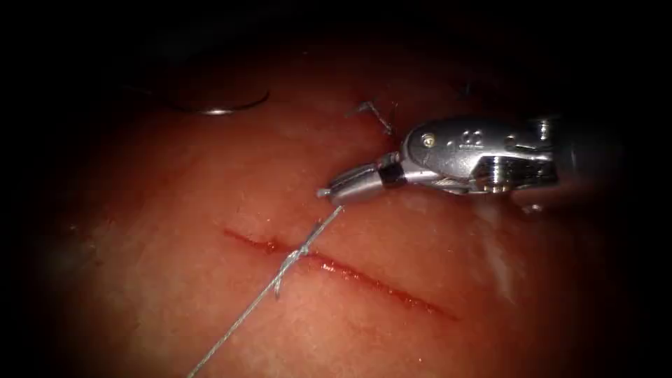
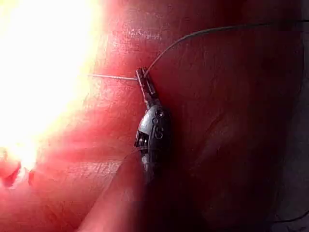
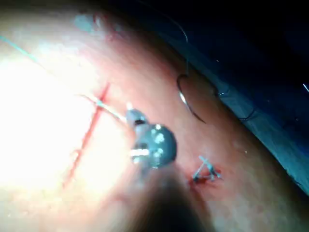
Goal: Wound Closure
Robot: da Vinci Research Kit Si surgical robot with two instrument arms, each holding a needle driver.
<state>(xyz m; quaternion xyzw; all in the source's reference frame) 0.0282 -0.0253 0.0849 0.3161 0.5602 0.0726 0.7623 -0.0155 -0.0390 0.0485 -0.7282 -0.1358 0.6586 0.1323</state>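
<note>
Right now my right tool pinches the thread at its tip, just beside the knot over the cut. Behind the tool, the needle lies loose on the tissue. I'd keep tension gentle, in line with the knot.

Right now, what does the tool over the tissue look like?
The right gripper is silvery polished metal: short tapered jaws, a dark band behind them, then a rounded wrist housing with a small round screw, stamped markings and shiny pins, ending in a dark shaft.
</note>
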